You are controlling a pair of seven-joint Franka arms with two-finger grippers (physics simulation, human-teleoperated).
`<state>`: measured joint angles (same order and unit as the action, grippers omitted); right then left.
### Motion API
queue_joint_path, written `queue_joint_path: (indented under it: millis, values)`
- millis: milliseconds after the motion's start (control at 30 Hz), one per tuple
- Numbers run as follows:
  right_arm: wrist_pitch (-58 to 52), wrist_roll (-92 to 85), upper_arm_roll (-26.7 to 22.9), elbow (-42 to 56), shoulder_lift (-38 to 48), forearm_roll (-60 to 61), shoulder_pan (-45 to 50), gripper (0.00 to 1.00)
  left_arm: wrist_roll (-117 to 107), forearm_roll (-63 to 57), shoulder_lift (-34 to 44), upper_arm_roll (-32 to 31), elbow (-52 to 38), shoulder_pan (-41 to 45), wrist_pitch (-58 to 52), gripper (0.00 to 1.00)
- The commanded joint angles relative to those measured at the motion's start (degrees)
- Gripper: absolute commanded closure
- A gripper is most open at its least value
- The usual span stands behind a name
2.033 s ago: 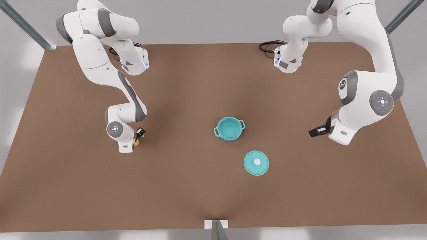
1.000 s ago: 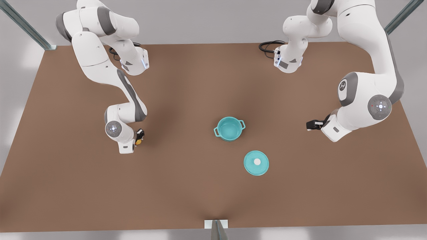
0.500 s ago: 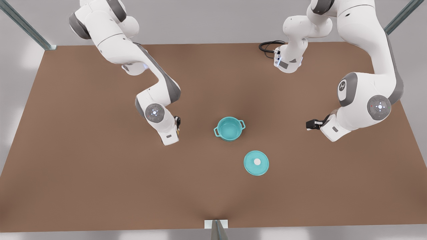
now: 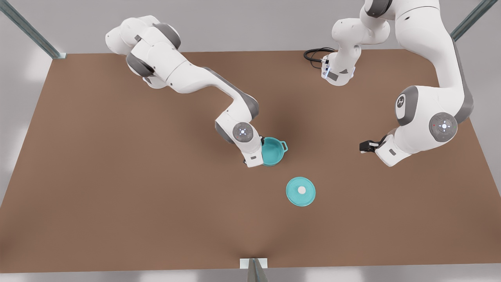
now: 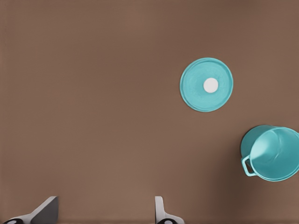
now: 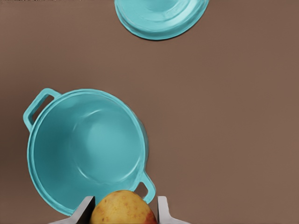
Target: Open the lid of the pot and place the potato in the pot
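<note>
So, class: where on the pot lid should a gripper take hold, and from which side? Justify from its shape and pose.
Grip the white knob at the centre of the pot lid, from straight above: the lid lies flat on the table, knob up, its thin rim against the surface. The left gripper waits open at the front view's right; the right gripper holds the potato by the pot.

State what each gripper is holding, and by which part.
The right gripper, beside the pot, pinches the potato across its sides. The left gripper waits open, holding nothing.
</note>
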<state>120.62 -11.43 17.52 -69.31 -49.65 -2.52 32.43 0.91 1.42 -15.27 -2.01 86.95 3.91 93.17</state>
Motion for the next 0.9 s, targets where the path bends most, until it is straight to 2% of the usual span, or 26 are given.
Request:
queue_joint_path:
  millis: [0,233,300,333,367,500,533,567,633,667,700,800,867]
  values:
    - [7.6,20.7,0.1,1.3,-1.4,-0.3,0.9,0.48,0.6,-0.3,0.1,0.0,0.0,0.0,-0.1,0.00]
    - [14.6,22.2,1.0,5.9,-5.2,-0.3,2.8,0.46,0.6,-0.3,0.1,0.0,0.0,0.0,0.0,0.00]
    - [14.6,22.2,1.0,5.9,-5.3,-0.3,2.8,0.38,0.6,-0.3,0.1,0.0,0.0,0.0,-0.1,0.00]
    - [16.0,22.1,0.9,5.7,-5.3,-0.4,2.8,0.15,0.6,-0.3,0.1,0.0,0.0,0.0,-0.1,0.00]
    - [16.1,21.6,0.9,5.7,-5.9,-0.6,2.9,0.00,0.6,-0.3,0.1,0.0,0.0,0.0,-0.1,0.00]
    - [15.8,21.6,0.9,5.1,-5.3,-0.7,2.7,0.00,0.6,-0.3,0.1,0.0,0.0,0.0,0.0,0.00]
    - [14.1,21.7,0.9,5.0,-3.4,-0.7,1.5,0.00,0.6,-0.3,0.1,0.0,0.0,0.0,0.0,0.00]
    - [6.1,21.5,0.1,5.0,-0.2,-0.8,-1.6,0.00,0.6,-0.3,0.1,0.0,0.0,0.0,-0.1,0.00]
    - [-13.4,9.6,-10.6,4.7,7.5,-1.2,-7.4,0.00,0.5,-0.4,-0.5,-0.1,-2.0,0.1,-0.4,0.00]
    - [-19.5,8.7,-12.8,0.2,12.5,-1.3,-11.9,0.00,0.2,-2.6,-1.3,0.0,-3.2,1.1,-0.4,0.00]
    - [-19.5,6.3,-12.9,-6.2,18.7,-1.3,-17.7,0.00,0.2,-2.0,-1.8,0.0,-4.6,1.0,-0.4,0.00]
    - [-25.2,0.1,-12.9,-12.9,28.3,-0.6,-30.5,0.00,0.4,-1.3,-2.1,0.1,-5.1,0.8,-0.4,0.00]
    - [-18.5,0.2,-12.9,-27.1,38.0,-0.4,-34.3,0.00,0.3,-1.2,-2.2,0.1,-5.1,0.8,-0.4,0.00]
